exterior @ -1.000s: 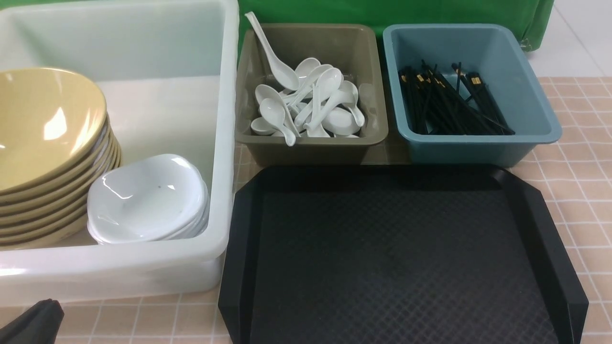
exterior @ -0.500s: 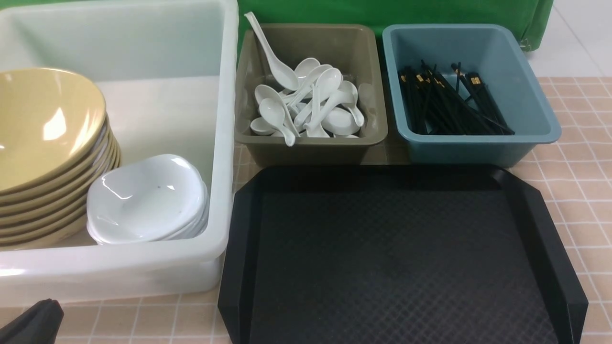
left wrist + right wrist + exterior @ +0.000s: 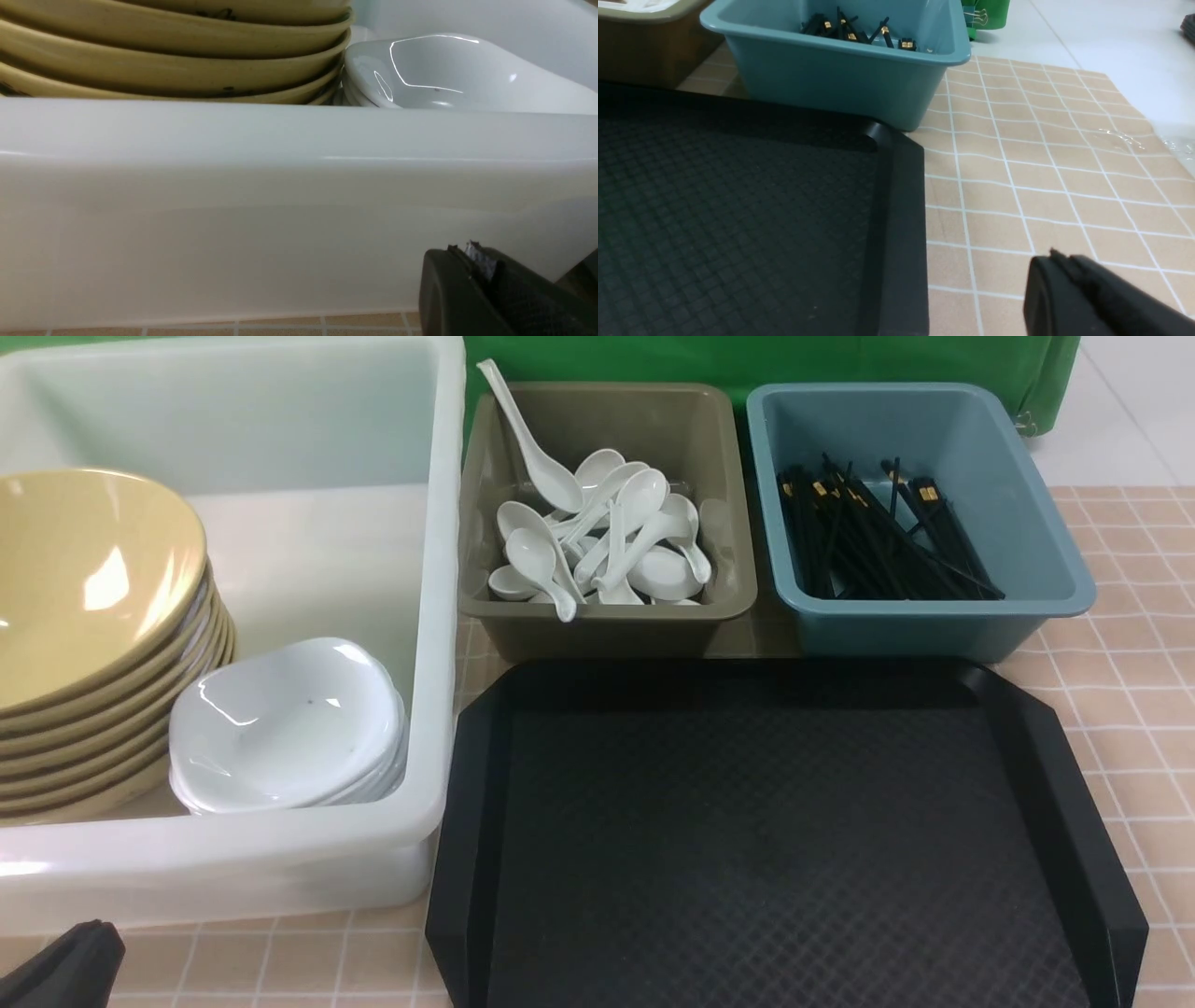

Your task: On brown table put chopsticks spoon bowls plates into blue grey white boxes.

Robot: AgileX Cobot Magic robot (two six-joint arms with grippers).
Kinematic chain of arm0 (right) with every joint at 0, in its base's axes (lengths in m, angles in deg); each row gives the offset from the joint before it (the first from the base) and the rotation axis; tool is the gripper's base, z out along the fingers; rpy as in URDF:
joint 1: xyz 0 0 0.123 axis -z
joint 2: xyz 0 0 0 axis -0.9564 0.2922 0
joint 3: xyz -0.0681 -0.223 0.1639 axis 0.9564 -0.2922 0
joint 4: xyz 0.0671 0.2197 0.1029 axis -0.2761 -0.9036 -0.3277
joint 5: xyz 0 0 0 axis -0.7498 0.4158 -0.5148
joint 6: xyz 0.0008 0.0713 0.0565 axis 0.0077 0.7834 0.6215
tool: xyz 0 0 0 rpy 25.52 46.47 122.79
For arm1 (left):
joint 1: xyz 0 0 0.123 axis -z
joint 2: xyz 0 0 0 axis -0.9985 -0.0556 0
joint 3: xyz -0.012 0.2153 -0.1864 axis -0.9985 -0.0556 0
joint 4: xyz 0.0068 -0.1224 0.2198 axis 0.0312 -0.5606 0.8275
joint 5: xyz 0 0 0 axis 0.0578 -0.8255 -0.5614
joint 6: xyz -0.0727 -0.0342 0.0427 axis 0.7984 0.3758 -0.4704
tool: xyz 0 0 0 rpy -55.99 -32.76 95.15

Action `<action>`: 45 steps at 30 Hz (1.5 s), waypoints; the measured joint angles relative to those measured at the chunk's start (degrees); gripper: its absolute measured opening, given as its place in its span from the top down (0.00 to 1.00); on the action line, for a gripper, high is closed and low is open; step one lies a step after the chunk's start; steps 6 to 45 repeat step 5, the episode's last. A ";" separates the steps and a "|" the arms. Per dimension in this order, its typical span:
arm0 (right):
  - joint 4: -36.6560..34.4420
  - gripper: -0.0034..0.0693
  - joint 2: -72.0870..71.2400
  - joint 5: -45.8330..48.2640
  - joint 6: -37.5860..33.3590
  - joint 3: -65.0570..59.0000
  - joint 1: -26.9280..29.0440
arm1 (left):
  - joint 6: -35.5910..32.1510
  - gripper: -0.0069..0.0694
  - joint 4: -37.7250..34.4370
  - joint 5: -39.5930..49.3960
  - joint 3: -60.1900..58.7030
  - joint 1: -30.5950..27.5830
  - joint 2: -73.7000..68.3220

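You have the tan bowls (image 3: pixel 89 607) stacked at the left of the white tub (image 3: pixel 439 616), with the white plates (image 3: pixel 285 728) piled beside them. Spoons (image 3: pixel 602 537) fill the olive bin (image 3: pixel 607 611) at top centre; black chopsticks (image 3: pixel 878 537) lie in the teal bin (image 3: pixel 934 616) to its right. The black tray (image 3: pixel 775 840) covers the lower centre of the table (image 3: pixel 1130 663). Your left gripper (image 3: pixel 486 284) sits low before the tub wall and your right gripper (image 3: pixel 1083 294) over bare tiles; the left's jaws are shut and the right's nearly shut.

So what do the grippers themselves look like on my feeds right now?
Little shows. The left gripper is matte black with a textured finger face and a frayed grey scrap at its tip. The right gripper is a matte black, blunt-edged wedge. No cables or markings are visible.
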 joint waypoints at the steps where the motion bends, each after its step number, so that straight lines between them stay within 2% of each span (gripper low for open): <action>1: 0.00 0.87 0.00 0.00 0.00 0.00 0.00 | 0.00 0.92 0.00 0.00 0.00 0.00 0.00; 45: 0.00 0.86 0.00 0.00 0.00 0.00 0.00 | 0.37 0.92 0.00 0.00 0.00 0.00 0.00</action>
